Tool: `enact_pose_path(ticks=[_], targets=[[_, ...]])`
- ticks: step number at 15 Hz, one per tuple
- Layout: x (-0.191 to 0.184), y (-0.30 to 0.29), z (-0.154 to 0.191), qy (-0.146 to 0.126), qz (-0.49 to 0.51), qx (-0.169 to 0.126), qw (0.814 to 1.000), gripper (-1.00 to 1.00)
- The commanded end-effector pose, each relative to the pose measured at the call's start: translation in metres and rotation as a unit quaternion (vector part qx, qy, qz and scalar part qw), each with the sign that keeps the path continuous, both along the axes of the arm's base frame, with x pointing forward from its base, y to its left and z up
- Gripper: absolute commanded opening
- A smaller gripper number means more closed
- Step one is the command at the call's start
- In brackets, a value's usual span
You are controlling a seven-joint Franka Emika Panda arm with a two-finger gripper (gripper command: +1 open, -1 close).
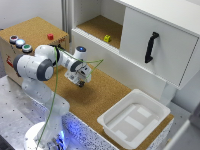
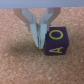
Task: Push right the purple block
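Note:
The purple block has yellow letters on its faces and lies on the cork surface in the wrist view. My gripper is shut and empty, with its fingertips low by the cork. The fingers stand right beside one side face of the block, touching or nearly touching it. In the exterior view my gripper is low over the cork table, in front of the white cabinet. I can just make out the block there, though the hand partly covers it.
A white tray stands at the table's near right end. A yellow block sits in the open cabinet shelf. The cabinet door has a black handle. A cork box with coloured buttons and a red block stands at the left.

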State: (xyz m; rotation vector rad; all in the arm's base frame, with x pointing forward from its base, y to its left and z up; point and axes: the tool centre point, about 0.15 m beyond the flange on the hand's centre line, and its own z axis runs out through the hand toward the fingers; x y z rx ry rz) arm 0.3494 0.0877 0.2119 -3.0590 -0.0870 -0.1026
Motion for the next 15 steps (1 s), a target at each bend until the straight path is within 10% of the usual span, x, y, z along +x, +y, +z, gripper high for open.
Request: enact_pose_path(ticks=[1,15], targets=[[-0.004,-0.038,0.001,0.000,0.015,-0.001,1.000,-1.00],[0.005,-0.102,-0.011,0.001,0.009,0.000,1.000,-1.00]])
